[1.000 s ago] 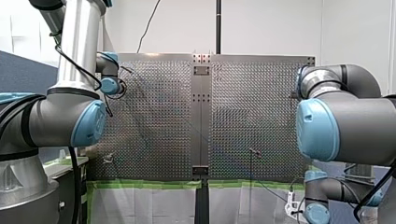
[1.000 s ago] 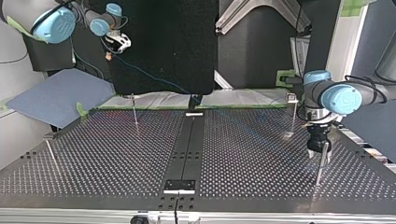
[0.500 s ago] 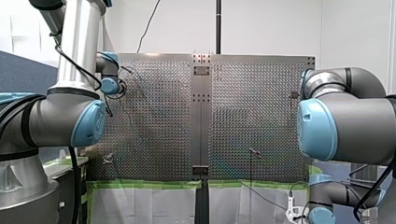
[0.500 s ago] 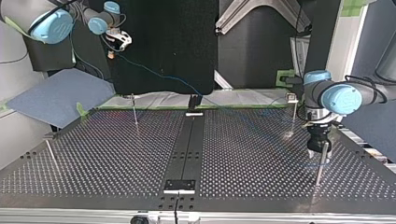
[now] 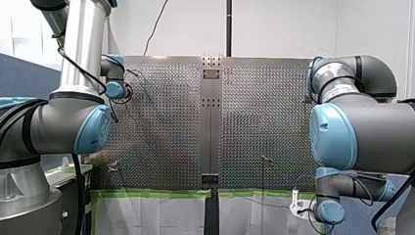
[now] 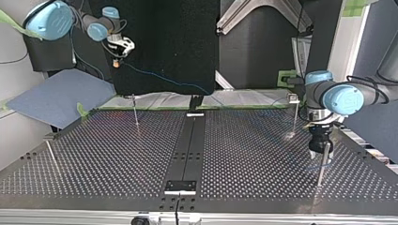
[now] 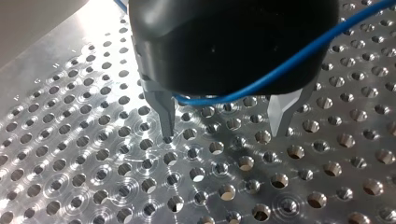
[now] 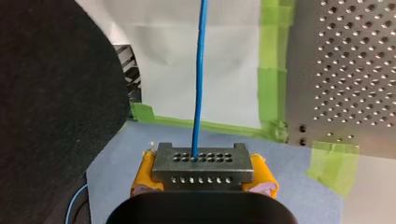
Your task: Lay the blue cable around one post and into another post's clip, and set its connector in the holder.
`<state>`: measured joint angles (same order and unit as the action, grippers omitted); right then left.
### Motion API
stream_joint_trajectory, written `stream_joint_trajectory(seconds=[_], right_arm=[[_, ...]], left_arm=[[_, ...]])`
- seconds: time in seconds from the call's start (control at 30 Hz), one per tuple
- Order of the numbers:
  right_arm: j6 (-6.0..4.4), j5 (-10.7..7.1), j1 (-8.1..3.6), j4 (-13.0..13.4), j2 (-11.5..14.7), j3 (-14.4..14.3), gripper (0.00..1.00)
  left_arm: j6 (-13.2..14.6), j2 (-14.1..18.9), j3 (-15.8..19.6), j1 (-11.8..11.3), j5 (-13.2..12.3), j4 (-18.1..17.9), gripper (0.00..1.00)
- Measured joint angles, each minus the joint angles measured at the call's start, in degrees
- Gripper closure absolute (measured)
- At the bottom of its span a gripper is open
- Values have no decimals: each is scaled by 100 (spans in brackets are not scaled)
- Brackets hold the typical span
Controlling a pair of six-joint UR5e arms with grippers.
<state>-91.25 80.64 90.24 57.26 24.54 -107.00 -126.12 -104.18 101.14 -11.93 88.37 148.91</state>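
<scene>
In the front view my left arm (image 5: pixel 73 122) stands tall at the left, its elbow bent and its wrist out over the far left of the perforated desk (image 5: pixel 166 147). My right arm (image 5: pixel 352 132) is folded low at the right. The right pincer (image 5: pixel 295 203) hangs below the desk's near edge, too small here to tell how its fingers stand.

In the top view the right pincer (image 6: pixel 117 52) is held high, off the desk's far corner at the view's left and above a blue-grey mat (image 6: pixel 56 98). The blue cable (image 6: pixel 159 77) leaves it and slopes down toward the middle of the desk's far edge. The left pincer (image 6: pixel 322 151) points straight down at the desk, just beside a thin upright post (image 6: pixel 320 171).

In the left wrist view the left pincer (image 7: pixel 223 122) has its two metal fingers (image 7: pixel 166 116) spread apart with nothing between the tips, which hang close over the holes. The blue cable (image 7: pixel 289 65) curves across under the black body, near the roots of the fingers.

In the right wrist view the right pincer (image 8: pixel 203 173) is clamped by its yellow pads (image 8: pixel 142 179) on the dark connector (image 8: pixel 203 161), whose long axis lies across the fingers. The cable (image 8: pixel 200 70) runs straight ahead from its holed face, past green tape (image 8: pixel 271 70) at the desk's edge.
</scene>
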Motion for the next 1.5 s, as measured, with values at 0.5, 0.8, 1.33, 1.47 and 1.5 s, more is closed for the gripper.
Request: stream_joint_trajectory(seconds=[0.5, 0.8, 1.33, 1.47, 1.5], right_arm=[[-139, 260, 37, -457, 663, -2, 100], [34, -132, 228, -283, 1076, 0, 100], [54, -165, 366, -256, 1784, -6, 100], [52, -129, 368, -247, 1963, -16, 100], [51, -132, 370, -243, 2000, -17, 100]], left_arm=[[0, 0, 0, -20, 9, -2, 0], [0, 0, 0, -30, 9, -2, 0], [-5, 0, 0, -56, 9, -2, 0], [-7, 0, 0, -60, 9, -1, 0], [-8, 0, 0, -60, 9, -1, 0]])
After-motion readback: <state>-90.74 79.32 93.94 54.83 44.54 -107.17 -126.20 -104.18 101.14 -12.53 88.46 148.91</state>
